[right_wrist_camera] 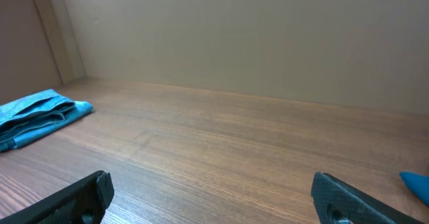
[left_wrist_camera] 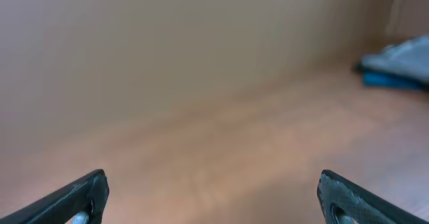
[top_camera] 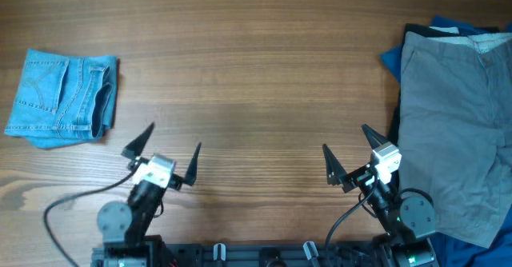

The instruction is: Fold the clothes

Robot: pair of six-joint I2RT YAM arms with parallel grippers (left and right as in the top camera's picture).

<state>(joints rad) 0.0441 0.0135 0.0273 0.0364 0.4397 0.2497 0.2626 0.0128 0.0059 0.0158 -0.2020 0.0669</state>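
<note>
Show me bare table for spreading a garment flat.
The stretch of wooden table between the folded light-blue denim garment and the grey shorts is bare. The right edge is crowded: shorts over a blue garment. The open left gripper and right gripper flank the near middle.

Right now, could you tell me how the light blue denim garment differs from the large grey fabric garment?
The light blue denim garment is folded compact; the large grey fabric garment lies spread out, covering far more table. The denim lies alone; the grey overlaps blue cloth. Both lie ungripped.
</note>
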